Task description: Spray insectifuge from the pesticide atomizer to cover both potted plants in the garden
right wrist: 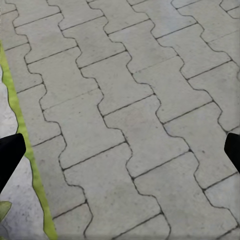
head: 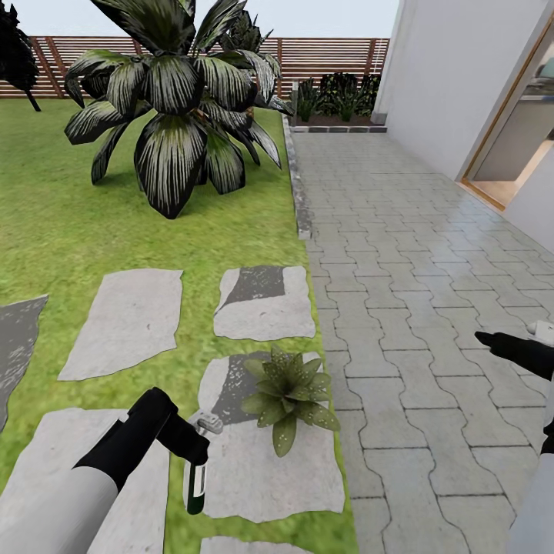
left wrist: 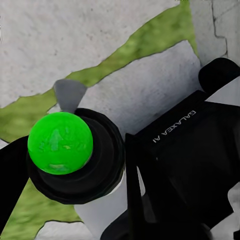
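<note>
My left gripper [head: 192, 442] is shut on the neck of the pesticide atomizer [head: 196, 483], a slim dark green bottle with a white label and a whitish spray head [head: 208, 422]. It hangs upright over a stepping stone [head: 269, 469] in the garden lawn. In the left wrist view the atomizer [left wrist: 60, 142] appears end-on as a bright green disc in a dark ring between my black fingers [left wrist: 150, 185]. One potted plant [head: 289, 394], a low rosette of light-green leaves, sits just right of the bottle. My right gripper [head: 492, 342] hovers open over the grey paving [right wrist: 125, 125], fingertips [right wrist: 10, 156] wide apart.
A big dark-leaved plant [head: 177, 85] stands on the lawn ahead. Several grey stepping stones [head: 127, 319] lie between it and me. A kerb [head: 302, 208] divides lawn from paving. A white house wall with a doorway [head: 508, 146] is on the right, and a brown slatted fence [head: 323, 58] and bushes [head: 338, 96] lie behind.
</note>
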You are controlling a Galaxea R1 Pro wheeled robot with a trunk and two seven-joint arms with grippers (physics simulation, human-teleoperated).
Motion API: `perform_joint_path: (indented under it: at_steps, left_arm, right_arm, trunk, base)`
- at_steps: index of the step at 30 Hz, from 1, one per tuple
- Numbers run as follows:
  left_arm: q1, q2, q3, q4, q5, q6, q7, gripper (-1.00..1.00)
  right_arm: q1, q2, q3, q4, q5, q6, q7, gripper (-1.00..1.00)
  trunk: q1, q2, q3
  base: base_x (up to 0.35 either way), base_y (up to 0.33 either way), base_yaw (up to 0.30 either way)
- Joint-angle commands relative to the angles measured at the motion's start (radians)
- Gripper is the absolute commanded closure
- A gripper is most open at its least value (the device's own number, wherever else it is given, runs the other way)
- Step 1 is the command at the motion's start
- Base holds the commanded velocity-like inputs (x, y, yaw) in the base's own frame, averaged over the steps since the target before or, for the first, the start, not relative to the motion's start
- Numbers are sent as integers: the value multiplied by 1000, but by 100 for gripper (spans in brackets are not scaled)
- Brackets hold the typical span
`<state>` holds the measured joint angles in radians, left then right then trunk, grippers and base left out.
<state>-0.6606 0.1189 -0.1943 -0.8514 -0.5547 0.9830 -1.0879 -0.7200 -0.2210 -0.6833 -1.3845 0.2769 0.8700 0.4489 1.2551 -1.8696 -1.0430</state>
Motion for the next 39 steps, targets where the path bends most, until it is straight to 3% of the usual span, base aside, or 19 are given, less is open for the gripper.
perform_joint_path:
  at_steps: [1,8,12,13,16,17,20,23,31,39]
  left_arm:
    - [-1,1,-4,-1,-10,5,-11,100]
    - [-14,1,-3,-1,-10,8,-13,100]
    - [-112,3,-19,-1,-22,14,-13,100]
    - [-141,2,-35,3,-37,15,-14,100]
    - [-221,1,-129,28,-106,19,-18,100]
    - [-255,0,-177,65,-123,20,-20,100]
    - [-344,-3,-277,195,-137,21,-21,100]
    - [-415,-8,-342,286,-140,21,-22,100]
    - [-445,-17,-363,313,-142,22,-22,100]
    - [-445,-27,-373,314,-142,21,-21,100]
  right_arm:
    - [-1,0,-2,-1,10,3,10,-100]
    - [-1,0,-1,3,10,3,10,-100]
    - [-1,0,-1,10,10,3,11,-100]
    - [-1,0,-1,11,10,3,11,-100]
    - [-1,0,-1,11,10,3,11,-100]
    - [-1,-1,-2,11,10,3,11,-100]
    - [-1,-1,-2,12,10,3,11,-100]
    - [-1,-1,-2,12,10,3,11,-100]
    - [-1,-1,-2,12,10,3,11,-100]
    - [-1,-1,-4,10,10,3,11,-100]
  trunk:
    - [0,0,-1]
    - [0,0,-1]
    - [0,0,-1]
    - [0,0,-1]
    - [0,0,-1]
    - [0,0,-1]
    - [0,0,-1]
    - [0,0,-1]
    - [0,0,-1]
    - [0,0,-1]
  base:
    - [0,0,0]
    - [0,0,0]
    - [0,0,0]
    - [0,0,0]
    - [0,0,0]
    - [0,0,0]
    - [0,0,0]
    - [0,0,0]
    - [0,0,-21]
    - [0,152,-239]
